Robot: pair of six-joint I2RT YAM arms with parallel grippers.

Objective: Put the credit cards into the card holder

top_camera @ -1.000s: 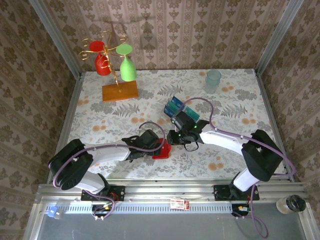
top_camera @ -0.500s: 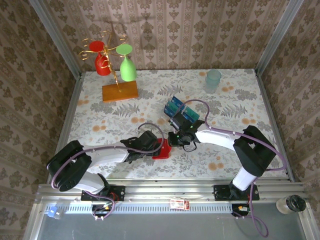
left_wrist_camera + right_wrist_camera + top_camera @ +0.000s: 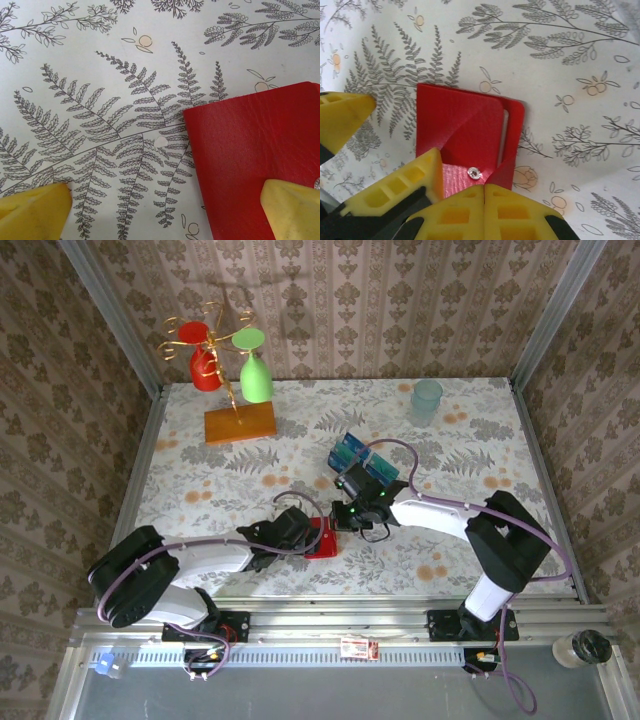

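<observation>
The red card holder (image 3: 323, 540) lies on the fern-print tablecloth between both arms. My right gripper (image 3: 484, 189) is shut on the edge of its raised flap, beside the silver snap (image 3: 474, 173). The holder (image 3: 460, 120) is partly folded open under that pinch. My left gripper (image 3: 164, 195) is open and straddles the holder's (image 3: 250, 150) left edge. One of its yellow fingertips (image 3: 290, 210) rests on the red surface and the other touches the cloth. Blue and teal credit cards (image 3: 358, 455) stand upright just behind the right gripper (image 3: 340, 520).
A gold stand with a red and a green glass on a wooden base (image 3: 240, 423) is at the back left. A pale teal cup (image 3: 427, 398) stands at the back right. Patterned walls enclose the table on three sides.
My right gripper has closed on the card holder's flap and shifted a little left. The left gripper has stayed in place, still open.
</observation>
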